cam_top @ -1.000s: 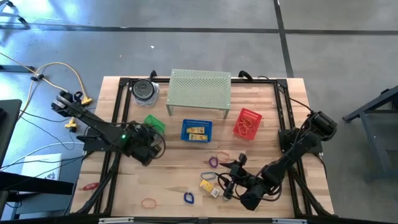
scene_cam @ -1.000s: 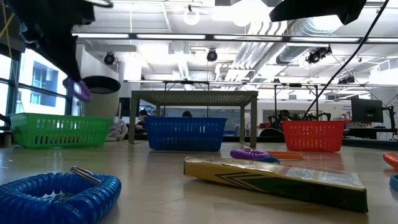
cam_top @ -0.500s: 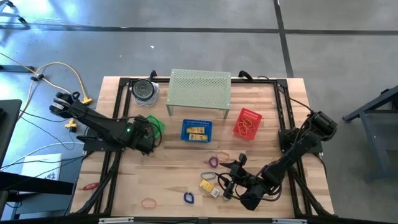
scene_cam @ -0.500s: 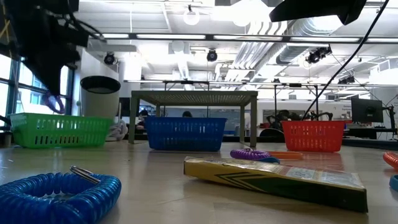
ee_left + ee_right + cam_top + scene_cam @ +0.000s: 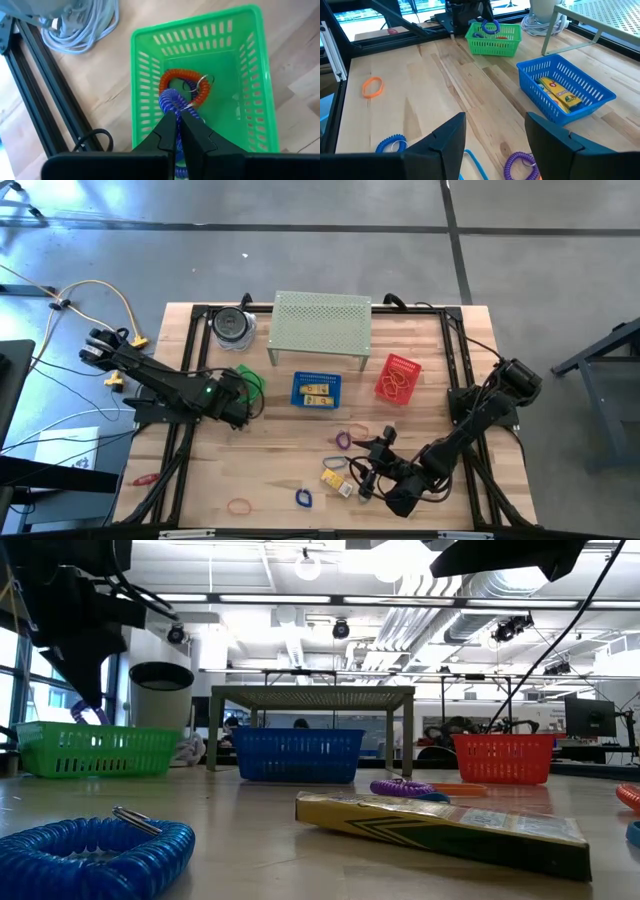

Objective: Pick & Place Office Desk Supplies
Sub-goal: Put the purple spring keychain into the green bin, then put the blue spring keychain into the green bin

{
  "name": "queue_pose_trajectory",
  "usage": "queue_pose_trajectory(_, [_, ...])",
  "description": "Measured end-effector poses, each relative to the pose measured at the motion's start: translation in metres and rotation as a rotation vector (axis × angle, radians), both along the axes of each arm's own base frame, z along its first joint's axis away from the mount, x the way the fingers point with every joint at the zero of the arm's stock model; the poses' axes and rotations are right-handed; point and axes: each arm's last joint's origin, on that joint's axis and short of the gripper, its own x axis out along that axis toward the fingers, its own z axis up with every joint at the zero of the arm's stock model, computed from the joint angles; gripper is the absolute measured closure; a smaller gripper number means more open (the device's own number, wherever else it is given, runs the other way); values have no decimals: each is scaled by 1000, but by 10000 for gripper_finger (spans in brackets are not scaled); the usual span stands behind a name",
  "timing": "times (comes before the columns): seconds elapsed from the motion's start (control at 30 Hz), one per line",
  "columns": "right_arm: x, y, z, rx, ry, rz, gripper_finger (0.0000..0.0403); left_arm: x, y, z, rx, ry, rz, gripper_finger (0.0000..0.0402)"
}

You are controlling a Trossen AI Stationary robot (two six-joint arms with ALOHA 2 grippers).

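My left gripper point(image 5: 177, 131) hangs over the green basket point(image 5: 145, 75) at the table's left and is shut on a purple-blue coil loop point(image 5: 171, 102). An orange coil loop point(image 5: 176, 76) lies on the basket's floor. The right wrist view shows the same held loop point(image 5: 490, 27) above the basket point(image 5: 493, 39). My right gripper point(image 5: 495, 145) stands open near the front right with nothing between its fingers. On the wood near it lie a purple coil loop point(image 5: 343, 439), a yellow block point(image 5: 333, 477) and a blue loop point(image 5: 304, 498). My left gripper pinches the coil loop's upper end point(image 5: 176, 111) between its two fingers. The fingers come from above, slanting down. The loop hangs below them into the green basket, its lower end by the orange loop; whether the two touch I cannot tell.
A blue basket point(image 5: 316, 390) holding yellow blocks and a red basket point(image 5: 397, 378) holding bands stand mid-table. Behind them stands a perforated shelf point(image 5: 320, 325), with a round dark thing point(image 5: 232, 325) at the far left. An orange band point(image 5: 240, 505) lies near the front edge.
My left gripper has carried the purple-blue loop a little toward the table's left edge, still over the green basket. It has sunk and tipped more steeply downward. It has stayed shut on the loop, which now hangs at the basket's rim.
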Motion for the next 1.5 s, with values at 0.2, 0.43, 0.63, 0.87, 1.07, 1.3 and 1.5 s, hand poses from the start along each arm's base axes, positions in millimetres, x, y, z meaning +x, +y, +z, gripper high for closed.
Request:
queue_pose_trajectory(0.2, [0, 1, -1, 17, 16, 21, 210, 1, 3, 0, -3, -56, 108, 395])
queue_pose_trajectory(0.43, [0, 1, -1, 23, 22, 28, 210, 2, 2, -1, -62, -21, 78, 395])
queue_pose_trajectory(0.63, [1, -1, -1, 23, 22, 23, 210, 2, 2, -1, -54, 20, 10, 395])
queue_pose_trajectory(0.87, [1, -1, -1, 23, 22, 23, 210, 2, 2, -1, -53, 13, 10, 369])
queue_pose_trajectory(1.07, [1, -1, -1, 23, 23, 24, 210, 3, 2, -1, -63, -6, 39, 303])
queue_pose_trajectory(1.3, [1, -1, -1, 23, 23, 24, 210, 2, 1, 8, -64, -4, 26, 277])
queue_pose_trajectory(1.5, [2, -1, -1, 19, 27, 22, 210, 5, -22, 32, -103, -109, -93, 276])
